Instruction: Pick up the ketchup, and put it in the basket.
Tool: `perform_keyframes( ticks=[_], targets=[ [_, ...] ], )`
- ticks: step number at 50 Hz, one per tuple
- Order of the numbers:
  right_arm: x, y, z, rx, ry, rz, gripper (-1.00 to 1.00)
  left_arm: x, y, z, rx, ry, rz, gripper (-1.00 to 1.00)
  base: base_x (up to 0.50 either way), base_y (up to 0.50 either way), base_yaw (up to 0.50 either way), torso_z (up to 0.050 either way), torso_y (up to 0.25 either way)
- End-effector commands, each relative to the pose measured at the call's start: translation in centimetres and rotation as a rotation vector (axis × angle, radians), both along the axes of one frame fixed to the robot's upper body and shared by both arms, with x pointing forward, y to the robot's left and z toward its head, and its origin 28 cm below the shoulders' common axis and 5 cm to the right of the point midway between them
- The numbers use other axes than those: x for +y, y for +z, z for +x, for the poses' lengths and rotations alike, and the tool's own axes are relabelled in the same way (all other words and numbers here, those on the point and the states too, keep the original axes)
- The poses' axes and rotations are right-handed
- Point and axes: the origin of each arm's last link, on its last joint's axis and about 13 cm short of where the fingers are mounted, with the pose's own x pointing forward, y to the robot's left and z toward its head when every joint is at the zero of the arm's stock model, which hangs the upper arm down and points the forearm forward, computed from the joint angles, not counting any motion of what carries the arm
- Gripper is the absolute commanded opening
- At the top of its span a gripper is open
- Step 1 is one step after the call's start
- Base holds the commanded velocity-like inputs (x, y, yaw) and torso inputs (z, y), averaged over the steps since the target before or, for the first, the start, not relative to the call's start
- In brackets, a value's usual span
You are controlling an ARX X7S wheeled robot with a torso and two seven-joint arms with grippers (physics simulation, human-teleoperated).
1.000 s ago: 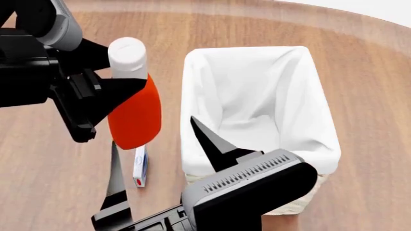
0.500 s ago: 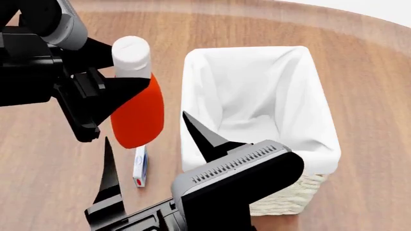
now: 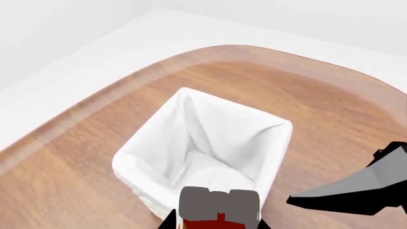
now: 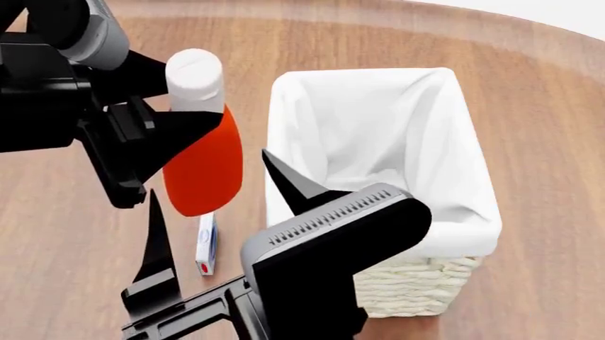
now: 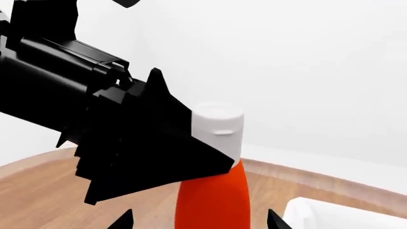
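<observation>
While the left gripper (image 4: 184, 117) was clamped on the ketchup (image 4: 200, 170), its black fingers (image 4: 175, 127) pinched the bottle just below the white cap (image 4: 194, 79), and the orange-red body hung down past the fingertips, lifted clear of the wooden table (image 4: 76, 234). The bottle stood close to upright, its cap uppermost, just beside the long wall of the basket (image 4: 416, 280) and outside it. In the right wrist view the same black fingers (image 5: 152, 148) crossed in front of the ketchup (image 5: 213, 200), covering its shoulder, with the cap (image 5: 219, 124) showing above them.

The right gripper (image 4: 212, 212) was spread wide and held nothing: one pointed finger (image 4: 156, 244) stood below the bottle's base, the other (image 4: 288, 185) rose against the basket's white cloth liner (image 4: 378, 134). The ketchup hung above the gap between these two tips without touching either.

Between the right gripper's fingers, under the bottle, a small white box (image 4: 205, 246) lay flat on the table, just beside the basket's wall.

In the left wrist view the basket (image 3: 210, 143) sat beyond the fingertips, its liner open, and a strip of red showed at the frame's edge.
</observation>
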Motion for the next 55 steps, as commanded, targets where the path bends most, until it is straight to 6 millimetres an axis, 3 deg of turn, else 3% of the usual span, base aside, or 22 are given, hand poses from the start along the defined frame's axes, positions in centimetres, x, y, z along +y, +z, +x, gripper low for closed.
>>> perform_keyframes(
  ticks=[1,55],
  targets=[
    [0.2,0.3,0.9,-0.012,0.008,-0.004,1.0,-0.6,0.7,-0.4,-0.005,-0.082,-0.042,-1.0,0.0,0.0,0.0,0.0,0.0],
    [1.5,-0.3,3.3,0.022,0.023,-0.014,1.0,-0.8,1.2,-0.9,-0.004,-0.095,-0.034,-1.0,0.0,0.0,0.0,0.0,0.001]
  ],
)
